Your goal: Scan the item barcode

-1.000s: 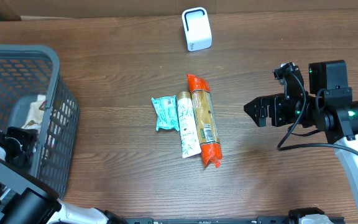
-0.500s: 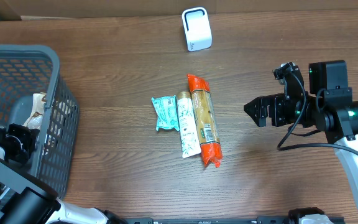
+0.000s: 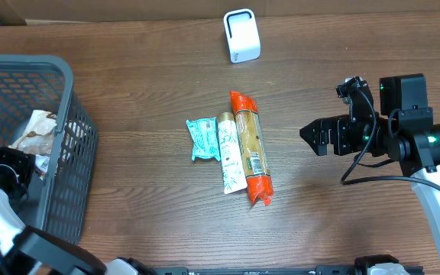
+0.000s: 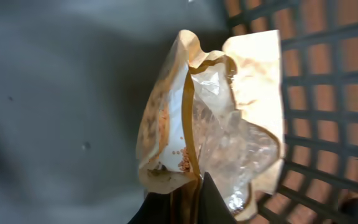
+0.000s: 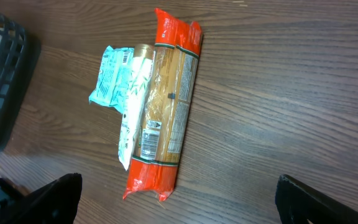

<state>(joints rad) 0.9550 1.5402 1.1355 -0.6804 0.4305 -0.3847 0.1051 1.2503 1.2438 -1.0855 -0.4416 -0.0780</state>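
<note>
**Overhead.** The left gripper point(image 3: 12, 163) is clenched on a crumpled snack packet point(image 3: 38, 128) inside the grey mesh basket point(image 3: 63, 72). The white, boxy barcode scanner point(image 3: 241, 36) stands well apart from it, at the table's far edge. The right gripper point(image 3: 314, 138) hangs released near three items lying side by side: a teal sachet point(image 3: 202, 138), a cream tube point(image 3: 228, 153) and a long orange-ended packet point(image 3: 250, 149).

**Left wrist.** The jaws pinch only the packet's lower seam. Its film is thin and glossy, part clear and part tan, with granules showing inside.
- Likely hazard: so narrow a hold may slip or tear the film.
- A flared corner could catch the rigid lattice wall during lifting.
- Creases may distort the barcode, which is not visible here.

**Right wrist.** The fingers stand wide apart with nothing between them. Below them lie smooth wrappers on wood grain.
</note>
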